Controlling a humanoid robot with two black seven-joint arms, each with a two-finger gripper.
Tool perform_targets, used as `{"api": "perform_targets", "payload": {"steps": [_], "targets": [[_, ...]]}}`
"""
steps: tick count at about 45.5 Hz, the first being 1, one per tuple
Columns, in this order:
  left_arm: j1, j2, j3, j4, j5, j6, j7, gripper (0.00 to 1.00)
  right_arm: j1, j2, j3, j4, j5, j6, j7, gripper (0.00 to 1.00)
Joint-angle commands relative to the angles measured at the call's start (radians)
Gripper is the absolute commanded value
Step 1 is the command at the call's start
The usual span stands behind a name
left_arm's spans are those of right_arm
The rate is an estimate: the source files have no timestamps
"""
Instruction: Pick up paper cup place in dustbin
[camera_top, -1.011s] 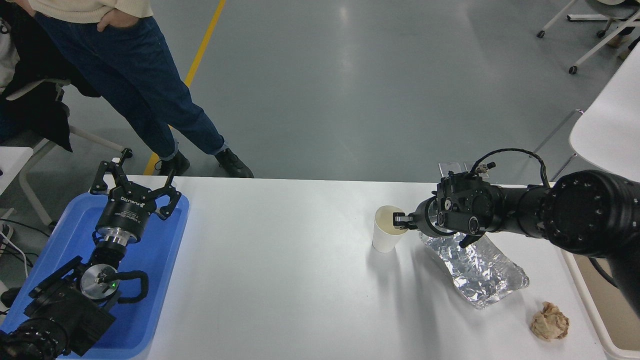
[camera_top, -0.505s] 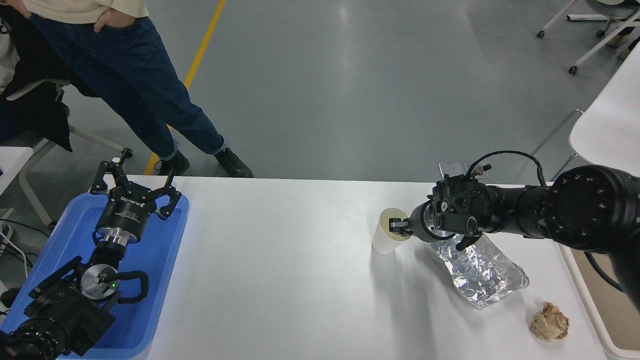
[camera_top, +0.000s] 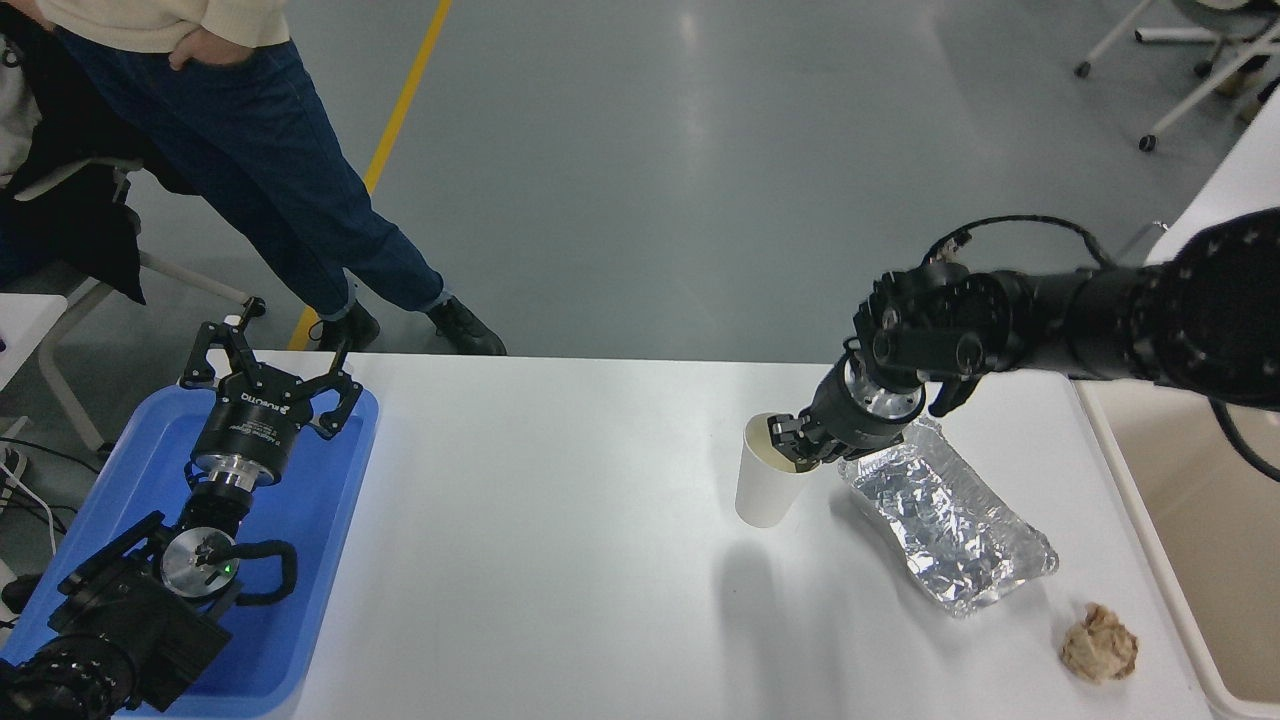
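The white paper cup (camera_top: 762, 485) hangs above the white table (camera_top: 560, 560), right of centre, with its shadow on the table below it. My right gripper (camera_top: 787, 446) is shut on the cup's rim, one finger inside the cup. The right arm reaches in from the right edge. The beige dustbin (camera_top: 1190, 530) stands off the table's right edge, with only its left rim and part of its inside in view. My left gripper (camera_top: 268, 375) is open and parked over the blue tray at the lower left.
A crumpled foil tray (camera_top: 950, 530) lies just right of the cup. A crumpled brown paper ball (camera_top: 1100, 645) lies near the front right corner. The blue tray (camera_top: 300, 520) sits at the left. A person (camera_top: 230, 150) stands at the far left.
My right gripper has closed on the cup's rim and lifted the cup off the table. The arm has risen and more of the dustbin shows. The left arm has not moved.
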Motion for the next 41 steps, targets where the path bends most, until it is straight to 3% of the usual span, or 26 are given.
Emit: {"api": "perform_targets", "payload": {"steps": [1, 41], "targets": [[0.000, 0.000, 0.000, 0.000, -0.001, 0.000, 0.000, 1.00, 0.202, -0.112, -0.012, 0.057, 0.000, 0.087, -0.001, 0.00], [0.002, 0.002, 0.000, 0.000, -0.001, 0.000, -0.002, 1.00, 0.472, -0.224, -0.242, 0.142, -0.005, 0.087, 0.002, 0.00]]}}
